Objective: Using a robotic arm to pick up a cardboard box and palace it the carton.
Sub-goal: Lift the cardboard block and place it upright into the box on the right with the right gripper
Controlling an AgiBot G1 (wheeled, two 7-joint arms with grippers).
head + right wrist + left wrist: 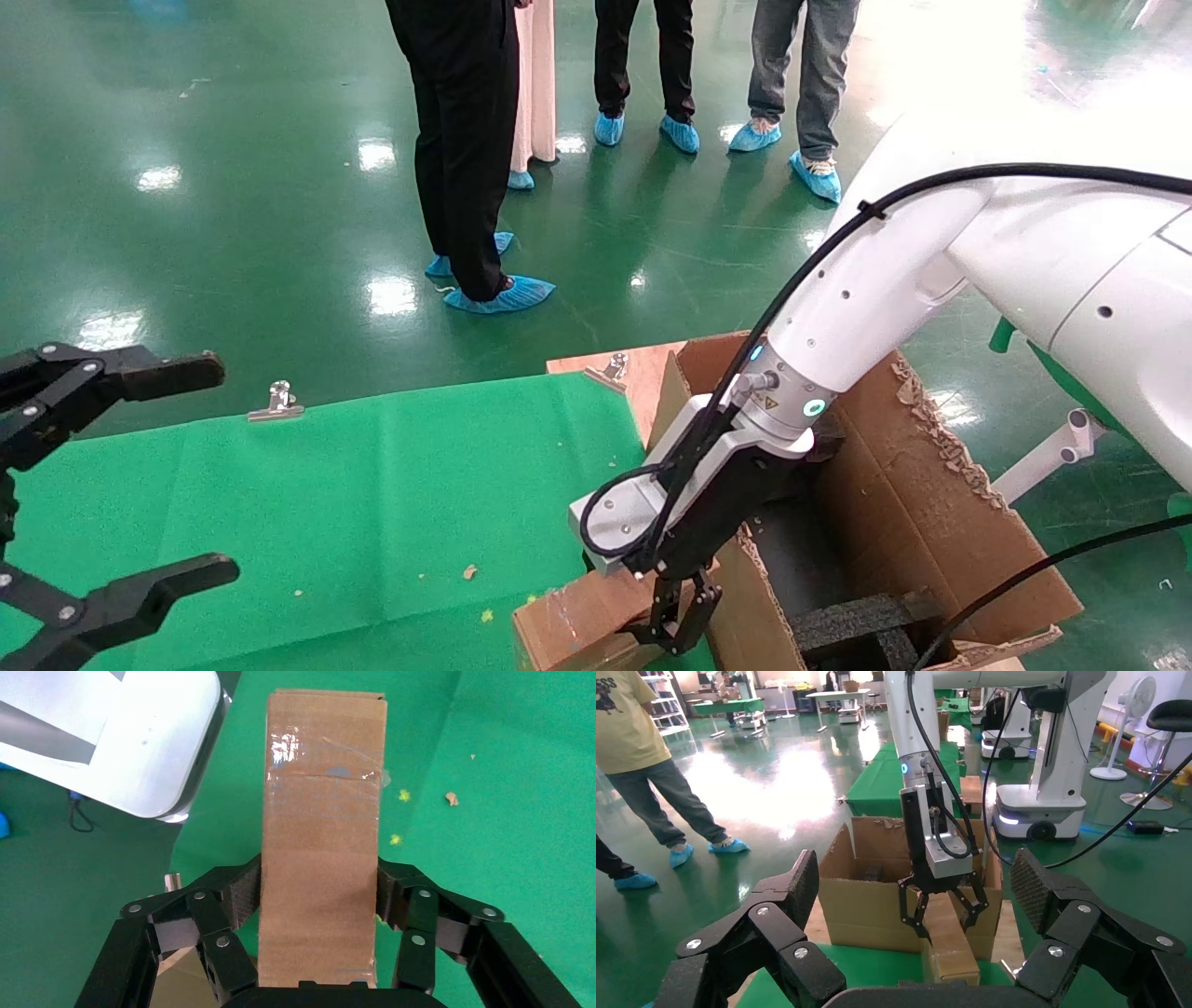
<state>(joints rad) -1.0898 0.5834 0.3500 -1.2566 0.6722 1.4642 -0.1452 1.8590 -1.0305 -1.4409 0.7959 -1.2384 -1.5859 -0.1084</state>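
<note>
- Floor (233, 186): glossy dark green, with bright reflections of overhead light.
- Green cloth (372, 503) covers the work table, held by metal clips (276, 402).
- Bystanders (466, 140) stand beyond the table (blue shoe covers on all).
- Further back: green-covered tables (729, 706), a standing fan (1119, 720), a black stool (1169, 720).

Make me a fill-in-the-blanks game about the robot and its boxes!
1. The right pincer is shut on the small cardboard ____.
2. The cloth on the table is the colour ____.
3. The left pincer holds nothing and its fingers are ____.
4. The black foam blocks lie inside the big ____.

Missing words: box; green; open; carton
</note>
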